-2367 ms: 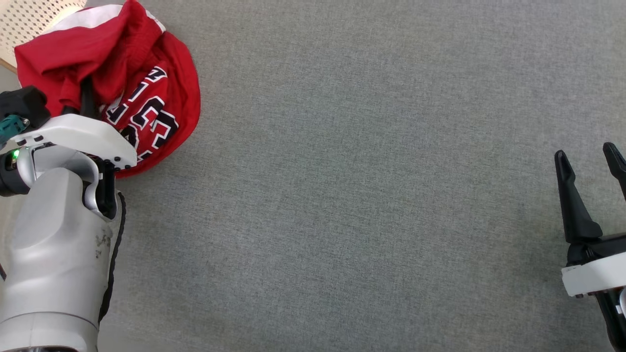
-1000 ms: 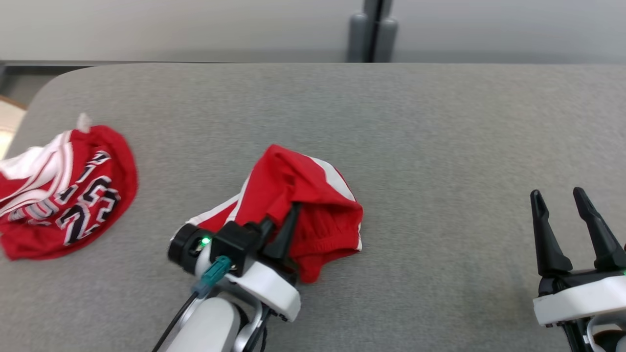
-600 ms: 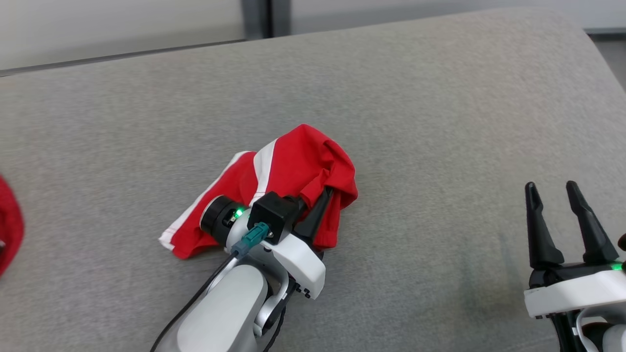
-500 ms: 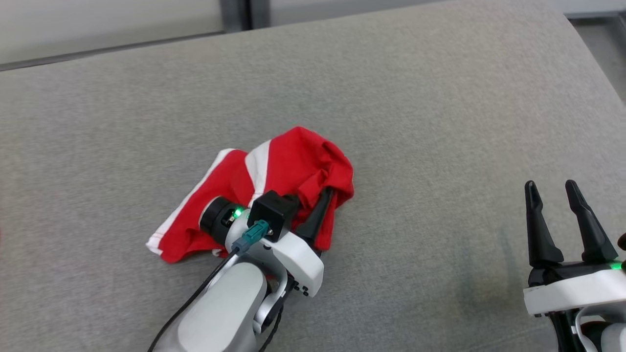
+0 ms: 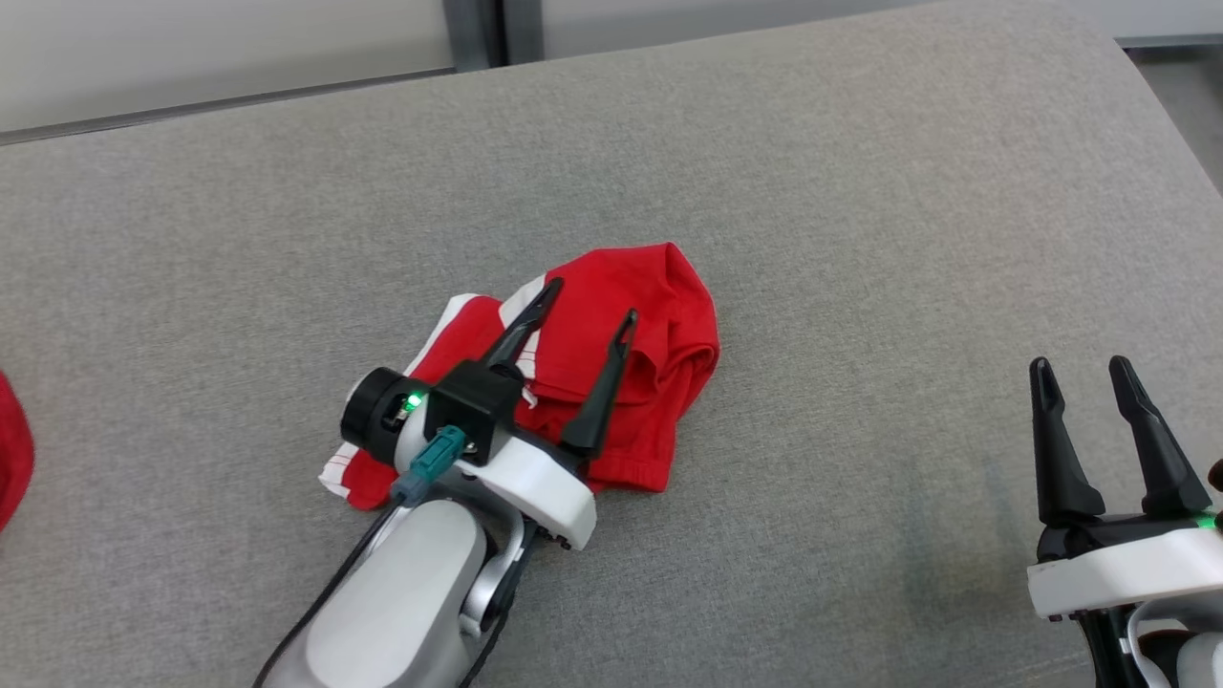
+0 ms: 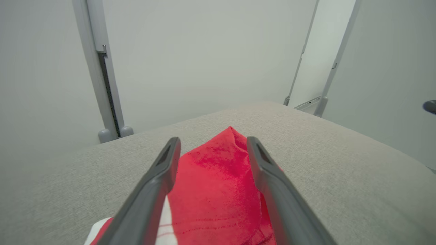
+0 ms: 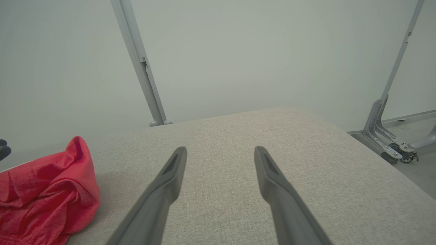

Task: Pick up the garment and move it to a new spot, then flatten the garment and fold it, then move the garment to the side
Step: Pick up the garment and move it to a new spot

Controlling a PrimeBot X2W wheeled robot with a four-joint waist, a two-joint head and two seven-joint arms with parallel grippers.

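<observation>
A crumpled red garment (image 5: pixel 650 363) with white stripes lies in a heap near the middle of the grey padded table (image 5: pixel 860 239). My left gripper (image 5: pixel 590 298) hovers over it, open, its two dark fingers spread above the cloth and holding nothing. From the left wrist, the red garment (image 6: pixel 214 190) lies between and below the spread fingers. At the lower right my right gripper (image 5: pixel 1080 365) stands open and empty, well away from the cloth. In the right wrist view the garment (image 7: pixel 47 190) bunches at the left, beside the right gripper (image 7: pixel 221 149).
The edge of another red cloth (image 5: pixel 11 459) shows at the far left of the table. The table's rounded far-right corner (image 5: pixel 1127 67) and back edge are close. A grey post (image 5: pixel 492 33) stands behind the table, with metal frame legs (image 7: pixel 385 136) on the floor to the right.
My left gripper has let go of the garment and opened wide, lifting slightly off it. The garment has slumped into a flatter heap. The right gripper has moved across and slightly up.
</observation>
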